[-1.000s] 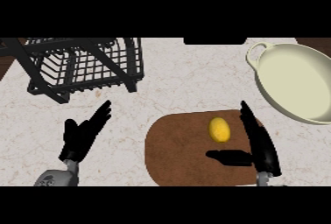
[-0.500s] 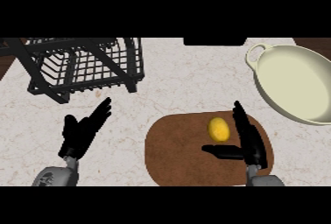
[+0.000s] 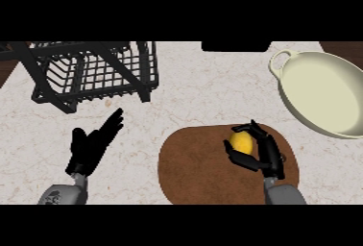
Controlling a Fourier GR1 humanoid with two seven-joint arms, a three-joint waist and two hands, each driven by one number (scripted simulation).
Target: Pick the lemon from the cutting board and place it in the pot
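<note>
A yellow lemon [image 3: 240, 142] lies on the round brown cutting board [image 3: 195, 166] at the lower middle. My right hand [image 3: 262, 153] is curled round it, thumb under its near side and fingers bent over its right and far side. The cream pot [image 3: 327, 91] with a loop handle stands at the upper right, apart from the hand. My left hand [image 3: 90, 146] rests open on the counter at the lower left, fingers pointing up and right.
A black wire dish rack [image 3: 89, 72] stands at the upper left. A dark object [image 3: 235, 46] sits at the counter's far edge. Speckled counter lies between the board and the pot.
My right hand moved left onto the lemon and its straight fingers curled round the fruit. The left hand stayed where it was.
</note>
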